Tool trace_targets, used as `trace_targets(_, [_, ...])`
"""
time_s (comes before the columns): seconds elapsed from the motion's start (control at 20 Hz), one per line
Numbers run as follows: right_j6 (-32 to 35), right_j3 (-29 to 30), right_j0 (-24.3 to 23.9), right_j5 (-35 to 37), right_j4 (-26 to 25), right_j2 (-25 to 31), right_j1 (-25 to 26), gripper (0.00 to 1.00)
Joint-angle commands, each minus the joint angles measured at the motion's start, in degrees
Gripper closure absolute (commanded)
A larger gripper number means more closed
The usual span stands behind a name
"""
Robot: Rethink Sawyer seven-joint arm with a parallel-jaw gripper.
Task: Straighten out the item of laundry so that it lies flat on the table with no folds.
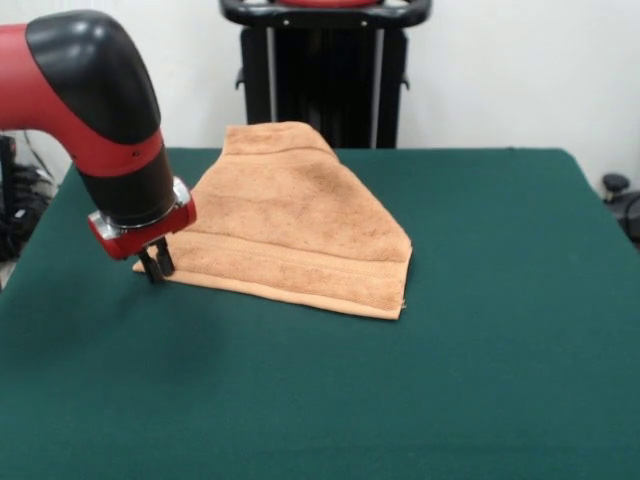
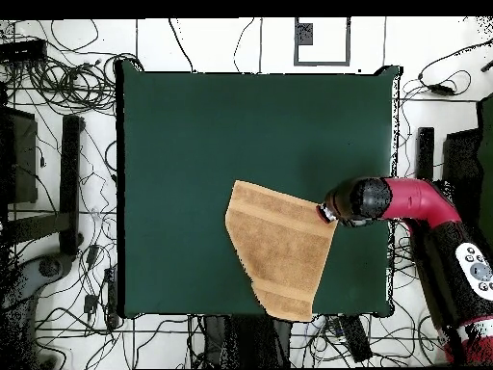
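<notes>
The orange-tan towel (image 1: 300, 225) lies on the green table (image 1: 450, 380), left of centre in the front view. It forms an uneven four-sided shape with a diagonal folded edge on its right. Its narrow far end reaches the table's far edge by the pedestal. A woven band runs along its near edge. My gripper (image 1: 156, 266) stands low at the towel's near left corner, fingers close together with a bit of towel between them. In the overhead view the towel (image 2: 282, 249) reaches the table's bottom edge, and the gripper (image 2: 324, 213) sits at its upper right corner.
The black pedestal (image 1: 325, 70) stands behind the table's far edge. My red and black arm (image 2: 414, 202) comes in over the table's right edge in the overhead view. Cables (image 2: 58, 87) lie on the floor around the table.
</notes>
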Motion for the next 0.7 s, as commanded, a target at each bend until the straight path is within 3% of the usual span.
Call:
trace_targets(0.05, [-20.89,-8.01,2.03,-0.38,-4.28,1.70,5.16,1.00])
trace_targets(0.7, [-34.50,-17.06,2.34,3.01,-6.24,6.45,8.78,1.00])
